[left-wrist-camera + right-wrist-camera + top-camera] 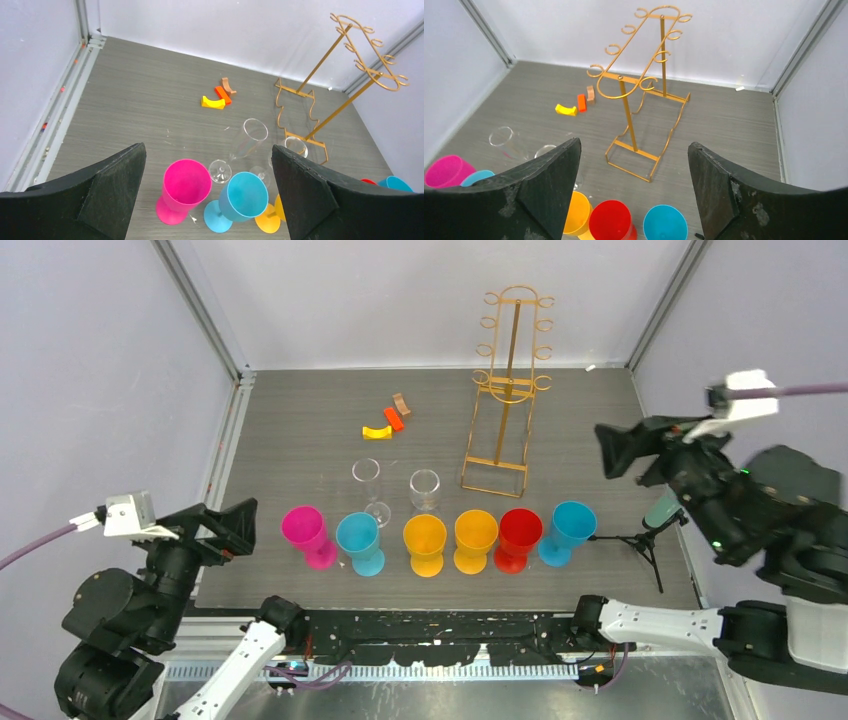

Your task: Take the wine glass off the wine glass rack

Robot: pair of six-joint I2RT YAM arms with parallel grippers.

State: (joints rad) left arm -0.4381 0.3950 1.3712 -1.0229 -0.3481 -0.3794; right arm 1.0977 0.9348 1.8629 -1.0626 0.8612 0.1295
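I have my left hand (207, 155) and right hand (634, 147) both spread open; two clear wine glasses (367, 480) stand on the worktop (300, 410) beside the wine glass rack (505, 390).

The tall thin gold wire rack (511, 388) stands upright on its rectangular wire base toward the far side of the table, with curled hooks on both sides of its upright. A clear stemmed wine glass (425, 488) stands on the table near the base, to its left. A second clear wine glass (366, 475) stands further left.
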